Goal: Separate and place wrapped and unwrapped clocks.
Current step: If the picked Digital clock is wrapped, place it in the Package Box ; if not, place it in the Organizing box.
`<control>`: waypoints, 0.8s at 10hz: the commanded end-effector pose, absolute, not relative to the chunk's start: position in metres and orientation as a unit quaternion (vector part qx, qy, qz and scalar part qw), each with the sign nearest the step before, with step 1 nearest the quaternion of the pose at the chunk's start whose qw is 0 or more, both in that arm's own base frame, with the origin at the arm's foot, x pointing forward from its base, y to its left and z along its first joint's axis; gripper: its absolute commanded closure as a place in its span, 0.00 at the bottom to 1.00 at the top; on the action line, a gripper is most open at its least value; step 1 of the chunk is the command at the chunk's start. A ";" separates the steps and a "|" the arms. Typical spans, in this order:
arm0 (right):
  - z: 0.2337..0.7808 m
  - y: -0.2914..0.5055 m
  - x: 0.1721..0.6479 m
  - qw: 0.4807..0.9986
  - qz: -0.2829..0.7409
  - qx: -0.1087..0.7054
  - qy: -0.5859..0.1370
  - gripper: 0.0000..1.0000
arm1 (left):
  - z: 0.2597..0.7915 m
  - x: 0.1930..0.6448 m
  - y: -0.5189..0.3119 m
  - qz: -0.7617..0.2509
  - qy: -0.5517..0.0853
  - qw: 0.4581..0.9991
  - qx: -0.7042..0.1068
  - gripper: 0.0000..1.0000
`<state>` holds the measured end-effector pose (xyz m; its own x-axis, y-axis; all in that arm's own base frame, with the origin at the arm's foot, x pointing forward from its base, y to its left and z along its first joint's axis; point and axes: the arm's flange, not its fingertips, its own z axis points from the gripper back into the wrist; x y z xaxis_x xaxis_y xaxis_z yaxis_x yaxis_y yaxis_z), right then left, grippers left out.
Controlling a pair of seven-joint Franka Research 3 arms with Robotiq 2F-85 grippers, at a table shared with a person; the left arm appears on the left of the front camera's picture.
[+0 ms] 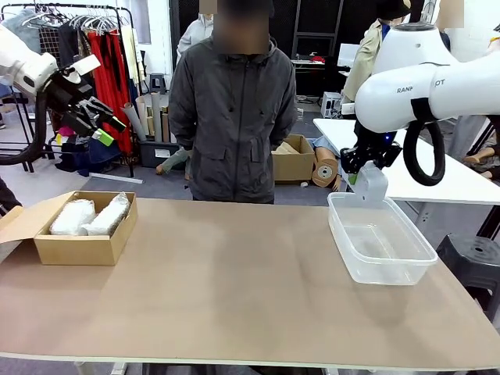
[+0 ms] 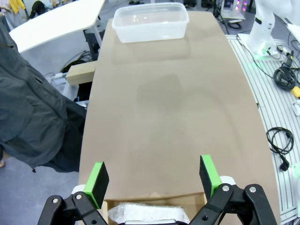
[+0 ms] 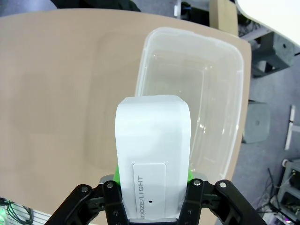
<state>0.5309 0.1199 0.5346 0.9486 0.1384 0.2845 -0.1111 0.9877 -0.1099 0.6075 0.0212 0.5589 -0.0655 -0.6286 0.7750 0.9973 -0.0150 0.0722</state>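
Right now the right pincer (image 3: pixel 152 180) is clamped on the bare clock (image 3: pixel 153 154), a smooth white block hanging just above the near rim of the clear tub (image 1: pixel 380 238) at the bench's right end. That tub looks empty, so I'd say the unwrapped one is about to go in but isn't down yet. Over on the left, the two wrapped clocks (image 1: pixel 87 216) lie side by side in the open cardboard box (image 1: pixel 78 246), apparently sorted. The left pincer (image 2: pixel 153 177) hovers high above that box, jaws apart and holding nothing. Between box and tub the bench (image 1: pixel 234 289) is bare; a person (image 1: pixel 232 109) stands at the far edge, hands behind them, blocking nothing.
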 end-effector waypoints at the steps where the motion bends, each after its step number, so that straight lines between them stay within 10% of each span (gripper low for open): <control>1: 0.538 0.119 0.531 0.986 0.066 -0.046 -0.149 1.00 | 0.559 0.605 0.022 -0.656 -0.323 0.621 -0.283 0.00; 8: 0.496 0.067 0.570 0.988 0.011 -0.021 -0.151 1.00 | 0.559 0.605 0.022 -0.656 -0.323 0.621 -0.283 0.00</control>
